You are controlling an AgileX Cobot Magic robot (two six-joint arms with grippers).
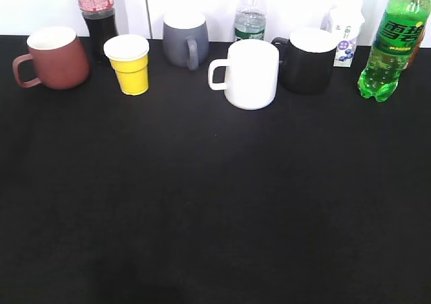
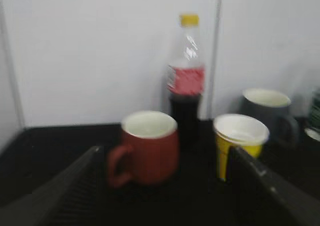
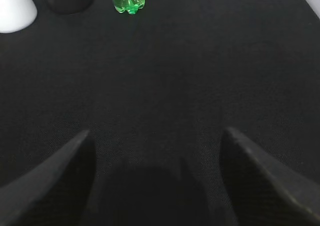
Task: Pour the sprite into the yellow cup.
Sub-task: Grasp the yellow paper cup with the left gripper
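While neither arm has reached it: the sprite [image 1: 394, 44] stands at the table's [image 1: 215, 209] far right, well apart from the yellow cup [image 1: 130, 65] at far left.
Handling: likely light, thin-walled, slick plastic; best gripped mid-body, at the label.
Axis: upright, leaning slightly, cap end out of view.
Claws: left gripper [image 2: 160, 186] and right gripper [image 3: 155, 176] both spread wide, empty.

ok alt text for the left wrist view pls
A dark red handled mug and a small yellow cup with a white rim stand on a black table, seen between open gripper fingers. A dark cola bottle with a red label stands behind.
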